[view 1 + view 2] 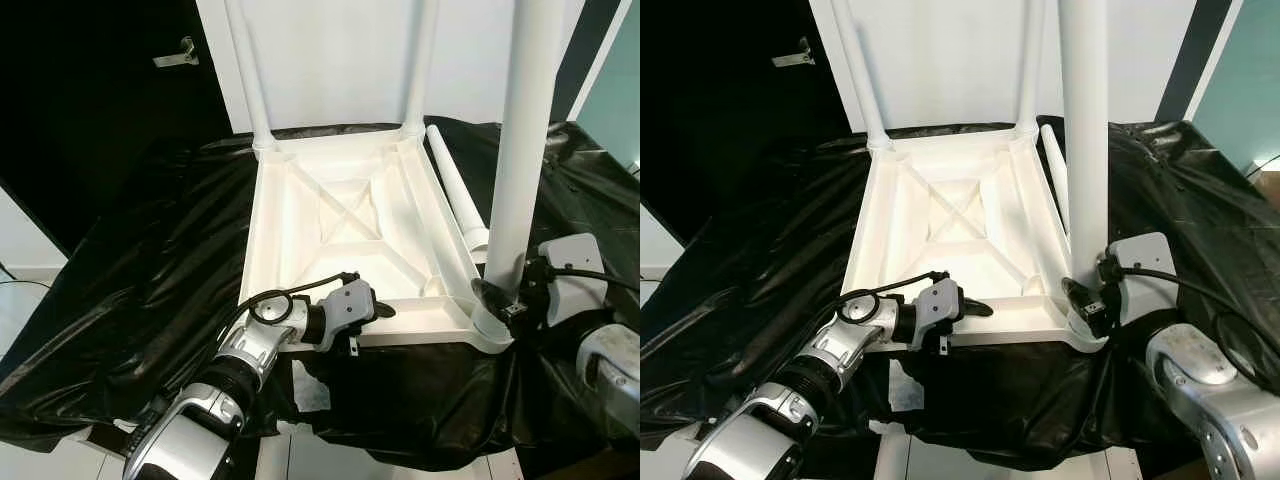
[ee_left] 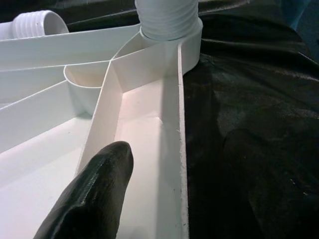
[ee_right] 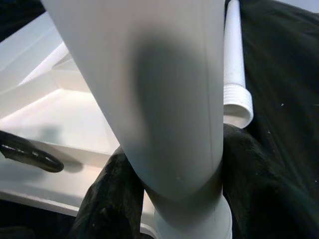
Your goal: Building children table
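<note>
The white table top lies upside down on a black sheet, ribs facing up. Two white legs stand in its far corners. A third white leg stands upright in the near right corner socket. My right gripper is shut on this leg just above the socket, with black fingers pressed to either side of it. My left gripper rests open on the near rim, pointing toward that corner. One finger lies in the channel inside the rim.
A loose fourth leg lies on the sheet along the table top's right side, threaded end toward me. The black sheet drapes over the support's edges. A white wall stands right behind, and pale floor shows below.
</note>
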You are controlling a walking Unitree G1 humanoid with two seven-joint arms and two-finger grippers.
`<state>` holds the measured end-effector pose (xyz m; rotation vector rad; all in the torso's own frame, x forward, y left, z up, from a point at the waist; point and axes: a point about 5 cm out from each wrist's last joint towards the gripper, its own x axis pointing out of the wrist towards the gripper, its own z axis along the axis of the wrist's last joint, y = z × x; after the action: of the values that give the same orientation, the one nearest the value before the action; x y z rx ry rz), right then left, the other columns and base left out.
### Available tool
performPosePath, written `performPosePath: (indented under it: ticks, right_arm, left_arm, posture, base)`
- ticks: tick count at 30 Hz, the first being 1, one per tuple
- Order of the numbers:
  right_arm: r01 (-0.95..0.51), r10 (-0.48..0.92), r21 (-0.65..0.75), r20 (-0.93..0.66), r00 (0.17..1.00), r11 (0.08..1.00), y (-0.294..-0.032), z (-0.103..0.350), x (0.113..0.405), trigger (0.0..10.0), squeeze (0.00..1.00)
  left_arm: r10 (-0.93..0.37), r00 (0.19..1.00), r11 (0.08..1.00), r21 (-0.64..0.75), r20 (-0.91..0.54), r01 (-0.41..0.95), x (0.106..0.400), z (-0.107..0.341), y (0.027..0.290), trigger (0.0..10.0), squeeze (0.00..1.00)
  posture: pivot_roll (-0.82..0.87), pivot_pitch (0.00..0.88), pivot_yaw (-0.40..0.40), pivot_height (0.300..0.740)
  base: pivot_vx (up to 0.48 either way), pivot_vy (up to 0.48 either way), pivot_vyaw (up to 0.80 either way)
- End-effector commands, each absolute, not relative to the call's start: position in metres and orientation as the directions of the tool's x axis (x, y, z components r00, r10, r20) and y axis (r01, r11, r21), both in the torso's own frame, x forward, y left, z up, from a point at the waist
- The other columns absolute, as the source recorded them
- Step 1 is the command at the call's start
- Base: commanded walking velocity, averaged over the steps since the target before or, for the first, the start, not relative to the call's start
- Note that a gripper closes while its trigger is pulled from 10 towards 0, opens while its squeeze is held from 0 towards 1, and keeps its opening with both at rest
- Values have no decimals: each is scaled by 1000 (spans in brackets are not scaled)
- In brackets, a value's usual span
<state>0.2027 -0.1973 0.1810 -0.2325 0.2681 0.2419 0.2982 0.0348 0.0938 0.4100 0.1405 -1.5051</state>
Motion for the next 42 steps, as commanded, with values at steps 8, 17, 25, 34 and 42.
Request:
performPosePath:
  ticks: [8, 17, 25, 34, 42]
  right_arm:
    - [-159, 129, -24, -478, 869, 987, -203, 105, 177, 10000, 0]
    - [-120, 150, 100, -401, 904, 988, -195, 109, 176, 10000, 0]
    - [-81, 148, 198, -348, 926, 977, -184, 106, 170, 10000, 0]
    - [15, 102, 331, -332, 938, 943, -177, 105, 163, 10000, 0]
    - [-44, 126, 247, -326, 937, 968, -180, 112, 169, 10000, 0]
  left_arm:
    - [-893, 88, 51, 96, -442, 994, 293, 66, 42, 10000, 0]
    - [-892, 84, 45, 98, -444, 994, 293, 67, 42, 10000, 0]
    - [-891, 88, 49, 97, -445, 994, 292, 65, 44, 10000, 0]
    - [-893, 84, 46, 94, -443, 994, 291, 65, 42, 10000, 0]
    - [-893, 83, 46, 93, -443, 995, 291, 64, 41, 10000, 0]
  posture:
    - [-277, 45, 71, 740]
    - [-275, 49, 75, 740]
    - [-269, 50, 68, 740]
    - [-281, 51, 66, 740]
    - [-281, 54, 61, 740]
  base:
    - [0, 0, 0]
    - [0, 0, 0]
    - [0, 0, 0]
    - [0, 0, 0]
    - [0, 0, 0]
